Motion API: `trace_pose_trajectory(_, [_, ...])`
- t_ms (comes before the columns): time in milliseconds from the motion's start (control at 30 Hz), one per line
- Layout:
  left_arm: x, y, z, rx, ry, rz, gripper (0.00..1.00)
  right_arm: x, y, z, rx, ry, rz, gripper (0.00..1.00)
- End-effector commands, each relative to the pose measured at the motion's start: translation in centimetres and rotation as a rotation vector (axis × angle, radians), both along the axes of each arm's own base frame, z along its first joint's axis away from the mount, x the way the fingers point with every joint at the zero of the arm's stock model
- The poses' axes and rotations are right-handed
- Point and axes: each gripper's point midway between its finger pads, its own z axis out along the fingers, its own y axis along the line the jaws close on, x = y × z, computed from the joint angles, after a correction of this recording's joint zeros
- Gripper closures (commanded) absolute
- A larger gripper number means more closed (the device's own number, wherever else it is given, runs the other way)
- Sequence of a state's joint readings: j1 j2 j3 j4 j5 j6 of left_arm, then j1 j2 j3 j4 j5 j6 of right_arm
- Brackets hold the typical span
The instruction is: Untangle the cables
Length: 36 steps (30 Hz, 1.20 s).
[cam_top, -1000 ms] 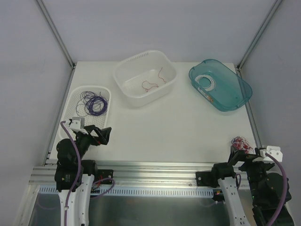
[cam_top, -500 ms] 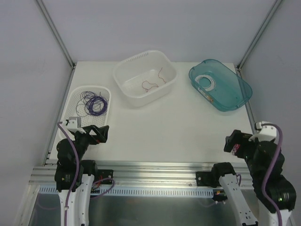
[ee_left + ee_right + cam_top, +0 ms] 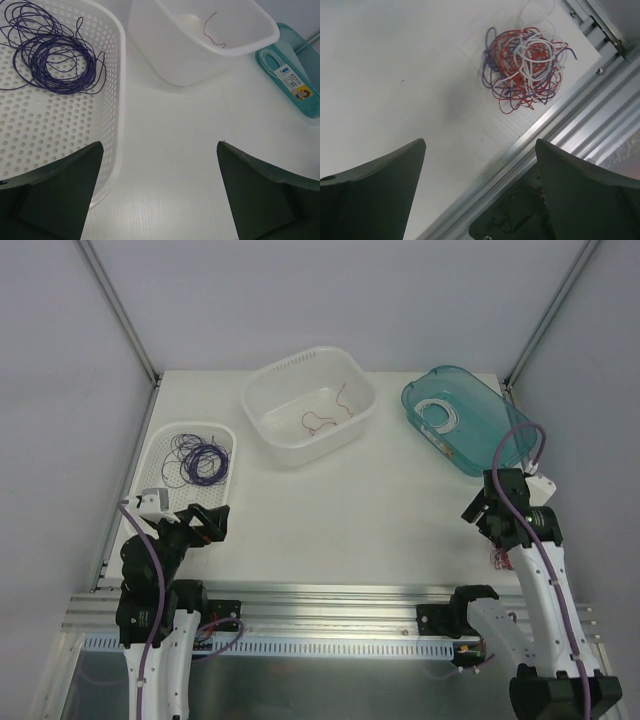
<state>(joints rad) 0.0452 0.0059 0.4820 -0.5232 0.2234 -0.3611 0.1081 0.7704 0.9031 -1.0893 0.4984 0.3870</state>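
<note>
The cables are a tangled ball of thin red, purple and white wires (image 3: pixel 525 62) lying on the white table close to the near metal rail. In the top view the ball (image 3: pixel 498 558) shows partly behind the right arm. My right gripper (image 3: pixel 480 145) is open and empty, held above the table short of the ball; in the top view it (image 3: pixel 478 512) hangs left of the ball. My left gripper (image 3: pixel 159 145) is open and empty over the table beside the perforated tray; in the top view it (image 3: pixel 205 523) is at the near left.
A perforated white tray (image 3: pixel 160 445) holds coiled purple wires (image 3: pixel 55 60). A white basket (image 3: pixel 262 390) at the back holds red wires (image 3: pixel 320 418). A teal bin (image 3: pixel 500 445) at the back right holds a white cable (image 3: pixel 440 415). The metal rail (image 3: pixel 555 130) runs along the near edge.
My right arm has come down from the near right corner and swung forward and left, its gripper now over the table. The left gripper has shifted slightly left.
</note>
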Motion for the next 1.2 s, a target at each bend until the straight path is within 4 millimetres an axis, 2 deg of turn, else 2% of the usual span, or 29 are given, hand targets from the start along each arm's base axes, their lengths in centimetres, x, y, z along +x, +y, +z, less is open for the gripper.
trace_pose_trajectory(0, [-0.6, -0.2, 2.1, -0.026, -0.065, 0.003, 0.01, 1.5, -3.1, -1.1, -0.053, -0.030, -0.277, 0.03])
trace_pose_trajectory(33, [-0.7, -0.4, 2.0, -0.031, -0.059, -0.008, 0.01, 1.7, -3.4, -1.6, -0.055, -0.014, -0.303, 0.03])
trace_pose_trajectory(133, [-0.7, -0.3, 2.0, -0.033, -0.063, -0.006, 0.01, 2.4, -5.9, -3.4, -0.037, 0.038, -0.451, 0.03])
trace_pose_trajectory(267, [-0.8, -0.3, 2.1, -0.036, -0.071, -0.001, 0.01, 3.4, -7.3, -6.1, 0.022, 0.093, -0.524, 0.03])
trace_pose_trajectory(400, [-0.9, -0.4, 2.1, -0.036, -0.075, -0.007, 0.01, 3.9, -7.4, -10.1, 0.092, 0.181, -0.537, 0.03])
trace_pose_trajectory(433, [-0.8, -0.3, 2.1, -0.036, -0.075, -0.004, 0.01, 3.4, -7.2, -11.2, 0.124, 0.212, -0.550, 0.03])
trace_pose_trajectory(533, [-0.8, -0.3, 2.1, -0.036, -0.069, -0.004, 0.01, 3.0, -6.8, -13.4, 0.173, 0.250, -0.555, 0.01])
trace_pose_trajectory(567, [-0.7, -0.3, 2.1, -0.037, -0.064, -0.001, 0.01, 2.9, -6.8, -13.8, 0.175, 0.260, -0.554, 0.03])
trace_pose_trajectory(600, [-0.6, -0.2, 2.1, -0.040, -0.056, 0.003, 0.01, 2.9, -6.8, -14.0, 0.175, 0.267, -0.544, 0.09])
trace_pose_trajectory(700, [-0.1, 0.0, 1.7, -0.068, -0.006, 0.025, 0.01, 3.2, -6.7, -14.2, 0.173, 0.310, -0.465, 0.45])
trace_pose_trajectory(767, [0.3, -0.3, 1.4, -0.140, 0.045, 0.037, 0.01, 3.4, -6.0, -13.6, 0.148, 0.351, -0.406, 0.56])
trace_pose_trajectory(800, [0.8, -0.5, 0.9, -0.173, 0.103, 0.038, 0.01, 3.7, -5.4, -13.5, 0.136, 0.354, -0.381, 0.67])
trace_pose_trajectory(867, [1.3, -1.5, 0.8, -0.240, 0.172, 0.011, 0.01, 5.2, -2.8, -12.9, 0.102, 0.332, -0.255, 0.78])
trace_pose_trajectory(900, [2.0, -1.8, 0.6, -0.247, 0.235, -0.002, 0.01, 6.0, -1.7, -12.5, 0.087, 0.319, -0.196, 0.90])
trace_pose_trajectory(933, [2.2, -2.4, 0.5, -0.251, 0.271, -0.037, 0.01, 6.9, 0.7, -12.2, 0.060, 0.316, -0.079, 0.94])
trace_pose_trajectory(967, [2.5, -2.6, 0.5, -0.258, 0.300, -0.049, 0.01, 7.4, 2.1, -12.0, 0.046, 0.315, -0.003, 0.97])
trace_pose_trajectory(1000, [3.3, -2.8, 0.3, -0.267, 0.354, -0.055, 0.01, 8.5, 5.1, -11.4, 0.039, 0.297, 0.121, 0.99])
trace_pose_trajectory(1067, [4.1, -3.5, 0.4, -0.272, 0.394, -0.073, 0.01, 9.8, 8.4, -10.8, 0.040, 0.268, 0.264, 0.99])
trace_pose_trajectory(1100, [4.7, -4.2, 0.4, -0.262, 0.425, -0.100, 0.01, 10.7, 10.0, -10.3, 0.027, 0.256, 0.350, 0.99])
trace_pose_trajectory(1133, [5.0, -4.6, 0.5, -0.245, 0.431, -0.114, 0.01, 10.9, 12.9, -9.9, 0.009, 0.245, 0.473, 0.99])
trace_pose_trajectory(1167, [5.5, -5.9, 0.1, -0.217, 0.464, -0.149, 0.01, 11.5, 14.6, -9.6, 0.002, 0.220, 0.535, 0.99])
